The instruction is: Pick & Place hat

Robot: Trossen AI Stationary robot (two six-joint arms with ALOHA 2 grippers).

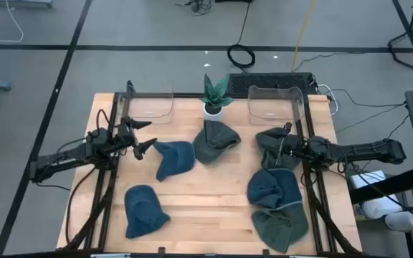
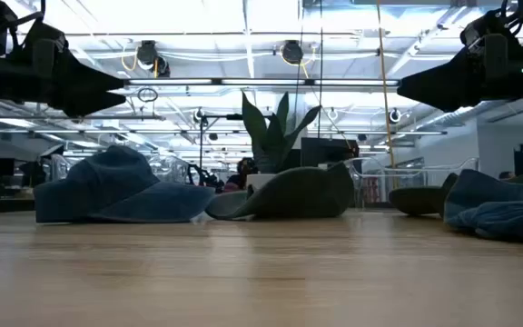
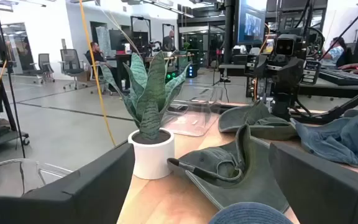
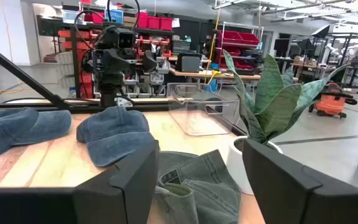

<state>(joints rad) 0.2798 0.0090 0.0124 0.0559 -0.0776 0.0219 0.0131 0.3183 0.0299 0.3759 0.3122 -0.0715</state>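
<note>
Dark left fingers (image 1: 143, 135) spread wide, empty, beside blue hat (image 1: 174, 158).

- We see two dark, nearly black arms, each built of slim tubular links joined by thicker rounded joints.
- The left arm (image 1: 70, 154) carries thin black cables looping along its links, and so does the right arm (image 1: 364, 150).
- The left gripper (image 1: 143, 136) ends in two dark tapering fingers, wedge-shaped with flat matte faces.
- The right gripper (image 1: 282, 140) shows the same pair of dark angular fingers (image 4: 278, 180), broad at the base with lighter worn edges.
- Seen from across the table, each wrist is a boxy black block with a small camera housing mounted on top.
</note>
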